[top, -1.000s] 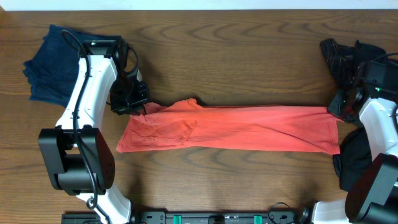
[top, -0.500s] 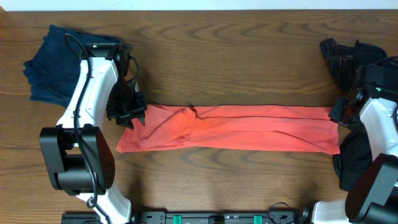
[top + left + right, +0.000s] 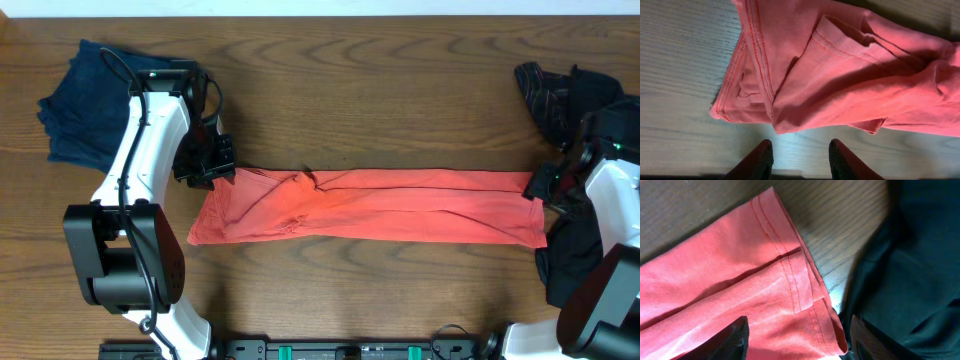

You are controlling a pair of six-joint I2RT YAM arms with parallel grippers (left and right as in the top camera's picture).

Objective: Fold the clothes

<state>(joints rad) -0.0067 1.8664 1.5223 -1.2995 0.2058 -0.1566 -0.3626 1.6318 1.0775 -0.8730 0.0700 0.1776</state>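
The coral-red T-shirt (image 3: 370, 207) lies folded into a long flat strip across the table's middle. My left gripper (image 3: 212, 172) hangs at the strip's upper left corner. In the left wrist view this gripper (image 3: 800, 146) is open over bare wood, and the shirt's crumpled sleeve end (image 3: 840, 65) lies just past the fingertips. My right gripper (image 3: 548, 186) is at the strip's right end. In the right wrist view it (image 3: 797, 324) is open wide, with the shirt's stitched hem (image 3: 795, 290) lying loose between the fingers.
A navy blue garment (image 3: 85, 100) sits bunched at the back left, behind my left arm. A dark striped garment (image 3: 548, 85) lies at the back right, and a black one (image 3: 568, 250) lies under my right arm, touching the shirt's right end (image 3: 900, 265).
Both grippers went from shut to open and let go of the shirt. Its lifted upper edge has settled flat into the strip. My left gripper has backed slightly off the corner.
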